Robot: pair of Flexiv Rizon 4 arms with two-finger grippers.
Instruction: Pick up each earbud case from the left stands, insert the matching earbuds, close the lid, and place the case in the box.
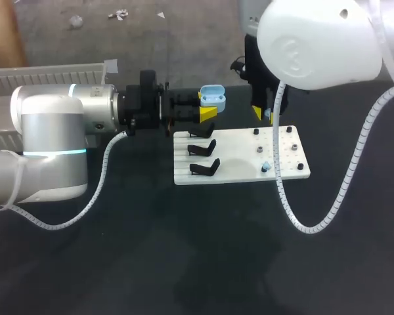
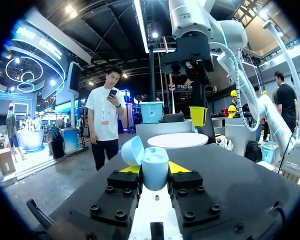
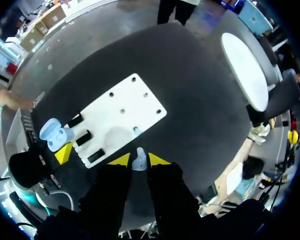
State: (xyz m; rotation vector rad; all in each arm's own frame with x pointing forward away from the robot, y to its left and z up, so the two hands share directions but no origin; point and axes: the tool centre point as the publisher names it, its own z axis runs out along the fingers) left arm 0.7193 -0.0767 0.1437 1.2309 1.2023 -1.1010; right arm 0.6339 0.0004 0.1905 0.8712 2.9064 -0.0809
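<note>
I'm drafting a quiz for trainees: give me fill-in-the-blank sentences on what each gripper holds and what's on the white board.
1. The left gripper is shut on a light blue earbud case whose lid is ____.
2. The right gripper is shut on a small light blue ____.
3. The white board carries ____ empty black stands.
Missing words: open; earbud; three.

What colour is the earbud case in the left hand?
Light blue case, clearest in left wrist view.
</note>
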